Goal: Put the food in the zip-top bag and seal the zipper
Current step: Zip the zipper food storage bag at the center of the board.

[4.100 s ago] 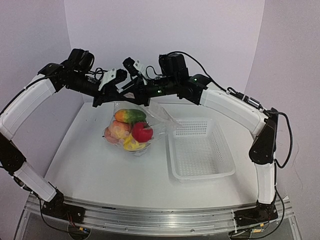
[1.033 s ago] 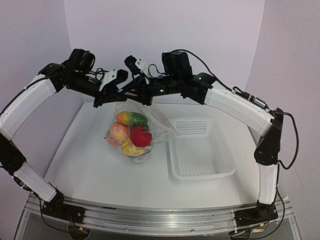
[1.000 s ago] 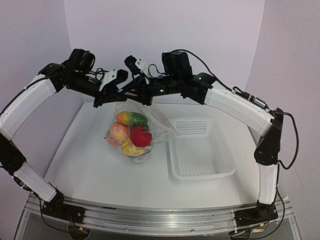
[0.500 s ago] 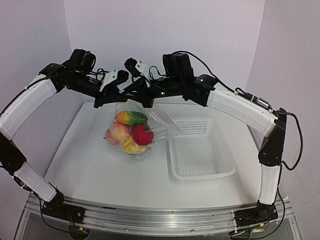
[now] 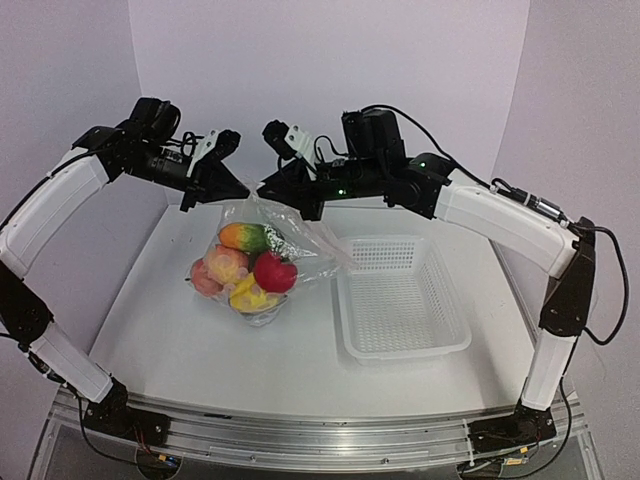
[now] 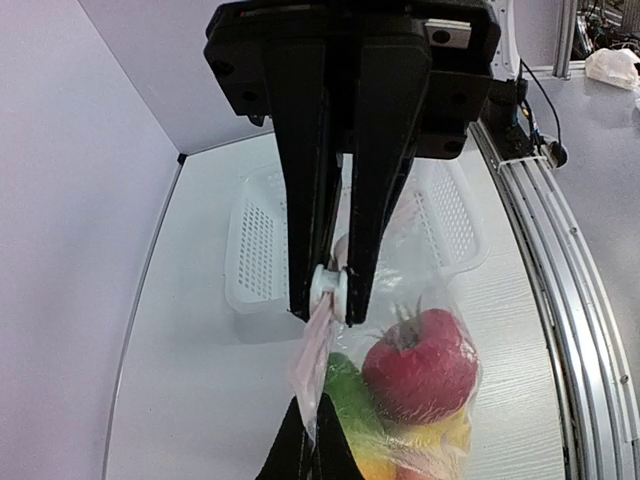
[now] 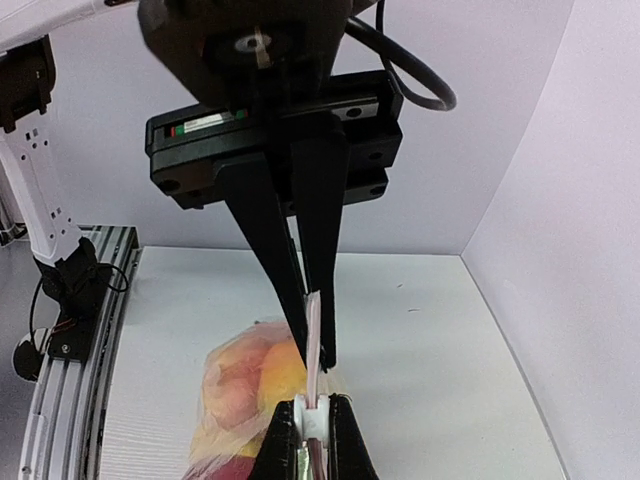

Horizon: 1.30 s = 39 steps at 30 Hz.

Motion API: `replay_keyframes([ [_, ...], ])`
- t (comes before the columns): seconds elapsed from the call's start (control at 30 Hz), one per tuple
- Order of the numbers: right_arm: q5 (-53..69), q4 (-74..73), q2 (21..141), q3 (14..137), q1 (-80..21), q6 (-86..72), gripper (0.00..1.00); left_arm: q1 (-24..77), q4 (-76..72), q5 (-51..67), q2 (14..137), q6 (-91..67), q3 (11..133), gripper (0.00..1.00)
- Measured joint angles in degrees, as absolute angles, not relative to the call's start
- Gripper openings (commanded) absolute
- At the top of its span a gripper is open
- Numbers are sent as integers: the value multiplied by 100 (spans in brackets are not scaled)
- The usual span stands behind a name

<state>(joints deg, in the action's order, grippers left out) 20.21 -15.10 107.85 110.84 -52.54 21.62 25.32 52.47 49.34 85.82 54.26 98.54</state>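
The left gripper (image 6: 308, 425) and right gripper (image 7: 312, 425), jaws clamped on the zipper (image 5: 251, 198), hold the zip-top bag (image 5: 305, 240) of food (image 5: 240, 268) just left of the basket (image 5: 400, 345). A taut strip and one sliding pinch should seal it.

A: What do the arms (image 5: 500, 222) look like?
B: White tubular links (image 5: 45, 205), black joints (image 5: 568, 295), a looping black cable (image 7: 420, 90).
A: The left gripper (image 6: 330, 298)?
B: Two long, tapered black fingers (image 6: 305, 180).
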Motion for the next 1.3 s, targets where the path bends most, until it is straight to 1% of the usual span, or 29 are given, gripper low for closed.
replay_keyframes([
  [0.37, 1906, -1844, 10690, 10979, -5189, 2401, 0, 2176, 5256, 5517, 8580, 5500, 9854, 0],
  [0.6, 2167, -2032, 10453, 10545, -4819, 2378, 0, 2118, 5315, 5594, 8578, 5752, 9854, 0],
  [1.0, 2547, -2045, 9931, 9314, -4210, 2290, 0, 1898, 5451, 5579, 8578, 5937, 9867, 0],
  [1.3, 2721, -2104, 9557, 8647, -3850, 2287, 0, 1759, 5467, 5576, 8566, 6051, 9977, 0],
])
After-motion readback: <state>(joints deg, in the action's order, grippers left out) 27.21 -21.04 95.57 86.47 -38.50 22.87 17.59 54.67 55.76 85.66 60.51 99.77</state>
